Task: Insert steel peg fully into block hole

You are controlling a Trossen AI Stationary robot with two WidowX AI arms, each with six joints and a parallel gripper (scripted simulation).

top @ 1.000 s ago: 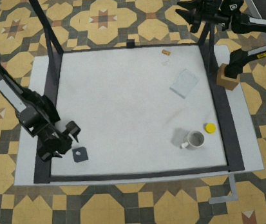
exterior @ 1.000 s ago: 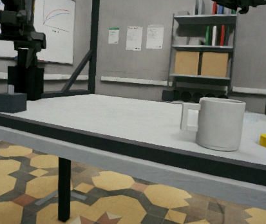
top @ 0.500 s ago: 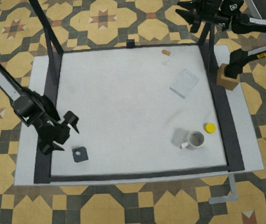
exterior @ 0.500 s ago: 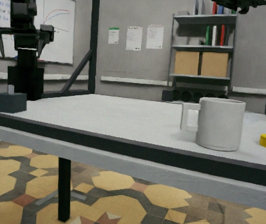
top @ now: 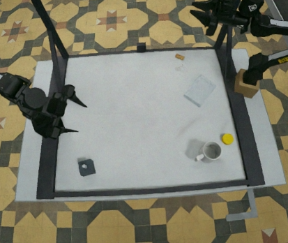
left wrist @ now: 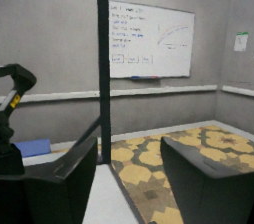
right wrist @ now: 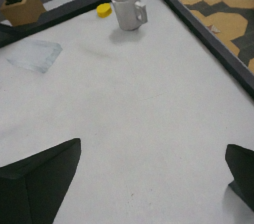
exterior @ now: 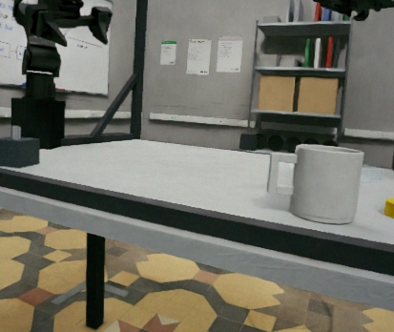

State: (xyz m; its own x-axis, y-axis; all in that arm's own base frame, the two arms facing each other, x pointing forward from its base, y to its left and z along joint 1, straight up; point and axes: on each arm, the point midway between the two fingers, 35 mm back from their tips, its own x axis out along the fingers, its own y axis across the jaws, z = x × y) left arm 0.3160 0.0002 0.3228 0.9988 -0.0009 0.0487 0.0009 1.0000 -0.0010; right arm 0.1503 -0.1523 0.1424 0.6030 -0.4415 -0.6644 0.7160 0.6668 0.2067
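A dark square block point(top: 88, 167) sits near the table's front left corner. The steel peg point(top: 84, 165) stands upright in its hole. In the exterior view the peg's top point(exterior: 16, 131) pokes a little above the block point(exterior: 15, 152). My right gripper point(top: 81, 119) hovers high above the table, behind the block, open and empty. It also shows in the exterior view point(exterior: 77, 27), and the right wrist view point(right wrist: 153, 190) has only bare table between its fingers. My left gripper point(top: 199, 12) is raised off the table's far right corner, its fingers apart with nothing between them point(left wrist: 130, 170).
A white mug point(top: 211, 151) and a yellow cap point(top: 227, 139) stand at the front right. A clear plastic bag point(top: 199, 90) lies right of centre and a cork point(top: 180, 56) at the back. A cardboard box point(top: 247, 84) sits on the right rim. Black frame posts rise at the corners.
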